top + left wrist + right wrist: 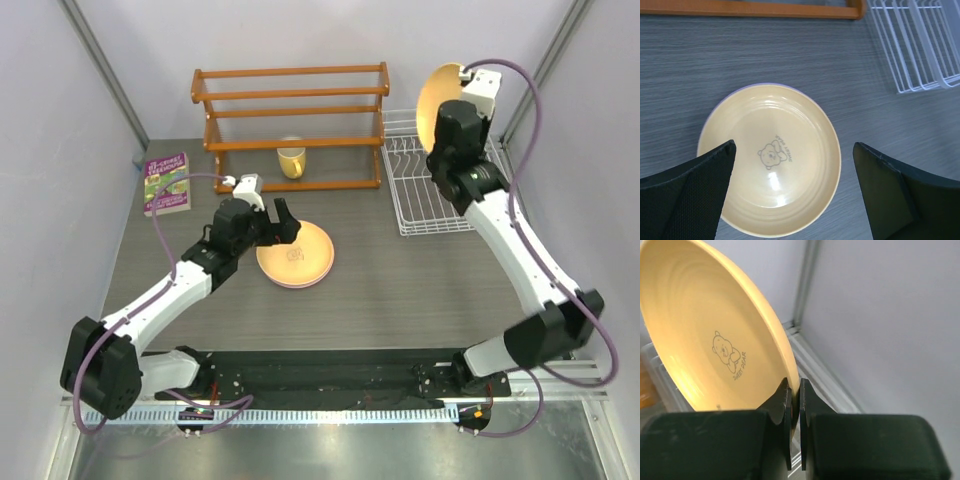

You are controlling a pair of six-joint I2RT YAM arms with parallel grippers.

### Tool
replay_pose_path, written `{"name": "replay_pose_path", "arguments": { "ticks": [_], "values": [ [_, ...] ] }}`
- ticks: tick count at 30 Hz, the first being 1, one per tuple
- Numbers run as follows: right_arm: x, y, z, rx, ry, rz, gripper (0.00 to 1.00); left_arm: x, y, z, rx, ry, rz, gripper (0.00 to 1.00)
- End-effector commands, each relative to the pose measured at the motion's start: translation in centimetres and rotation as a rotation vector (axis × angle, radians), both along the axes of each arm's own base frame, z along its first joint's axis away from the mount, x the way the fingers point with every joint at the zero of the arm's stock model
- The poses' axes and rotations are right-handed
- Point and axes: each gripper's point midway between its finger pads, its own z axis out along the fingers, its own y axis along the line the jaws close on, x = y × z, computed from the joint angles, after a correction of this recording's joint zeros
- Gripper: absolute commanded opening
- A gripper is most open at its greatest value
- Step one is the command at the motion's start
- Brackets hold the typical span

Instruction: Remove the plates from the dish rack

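My right gripper is raised over the white wire dish rack and is shut on the rim of an orange-yellow plate, held on edge. In the right wrist view the plate shows a bear print, and its edge is pinched between the fingertips. In the middle of the table a pale yellowish plate with the same print lies flat on another plate, whose lavender rim peeks out. My left gripper hangs open just above this stack, touching nothing.
A brown wooden slatted rack stands at the back with a yellow mug under it. A book lies at the far left. The dish rack's corner is to the right of the stack. Walls close in on both sides.
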Motion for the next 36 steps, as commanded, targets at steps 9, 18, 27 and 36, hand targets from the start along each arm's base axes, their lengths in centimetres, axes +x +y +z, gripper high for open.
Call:
{"name": "replay_pose_path", "arguments": {
  "ticks": [9,18,27,36],
  "values": [
    [-6.9,11.5,-10.3,0.536,0.203,0.541,0.01,-1.1,-2.7,4.8,-0.219,-0.145,-0.108,0.98],
    [-9.3,16.6,-14.1,0.704,0.287,0.710,0.01,-1.0,-4.4,4.6,-0.235,-0.150,-0.122,0.95],
    [-10.8,21.6,-15.0,0.824,0.305,0.833,0.01,-1.1,-5.5,3.2,-0.224,-0.131,-0.134,0.93],
    [-11.0,22.8,-14.6,0.843,0.312,0.872,0.01,-0.4,-5.3,1.9,-0.181,-0.110,-0.099,0.32]
  ]
}}
